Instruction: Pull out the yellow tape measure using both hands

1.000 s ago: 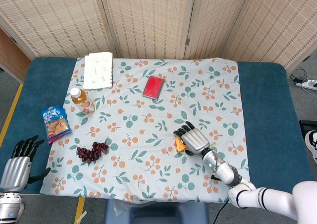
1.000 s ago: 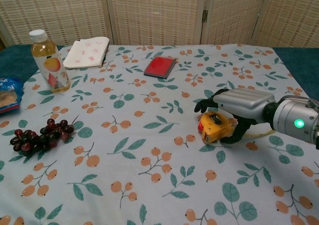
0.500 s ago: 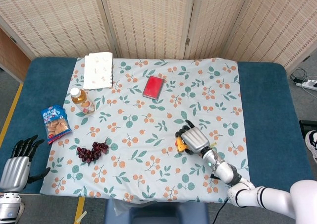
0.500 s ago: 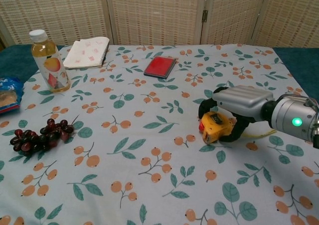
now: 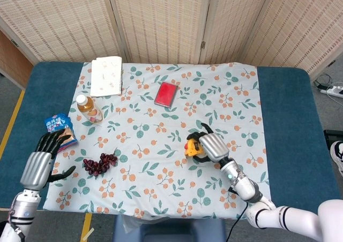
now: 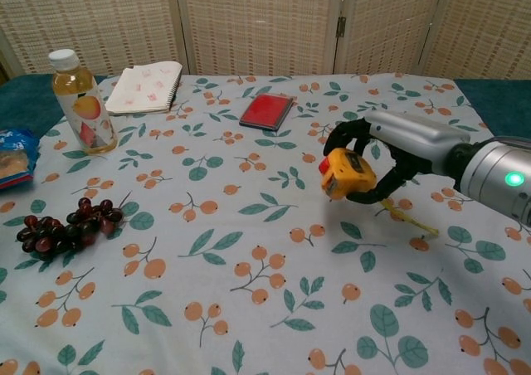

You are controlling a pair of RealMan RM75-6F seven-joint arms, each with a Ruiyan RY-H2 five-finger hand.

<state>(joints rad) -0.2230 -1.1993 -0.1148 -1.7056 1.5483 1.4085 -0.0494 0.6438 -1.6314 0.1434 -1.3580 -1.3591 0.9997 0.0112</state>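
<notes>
The right robot hand (image 6: 390, 155) grips one yellow tape measure (image 6: 347, 174), its dark fingers (image 6: 348, 132) curled over the top of the case and the thumb under it. The case sits clear of the cloth, tilted, with a red tab showing on its left face. In the head view the same right robot hand (image 5: 210, 146) holds the yellow tape measure (image 5: 192, 146) to its left, over the middle-right of the floral cloth. A thin yellowish strap (image 6: 409, 217) trails from the case down to the cloth.

The left robot hand (image 5: 44, 156) hovers at the left edge of the bench, fingers spread apart and holding nothing; it shows only in the head view.

One white floral tablecloth (image 5: 225, 92) covers the blue bench (image 5: 286, 124). On it lie one flat red rectangular case (image 5: 166, 93), one spiral-bound white notebook (image 5: 106, 76), one clear plastic bottle of amber drink with a white cap (image 5: 88, 108), and one bunch of dark red grapes (image 5: 99, 163). One blue snack packet (image 5: 58, 128) lies at the cloth's left edge, just beside the left robot hand's fingertips.
</notes>
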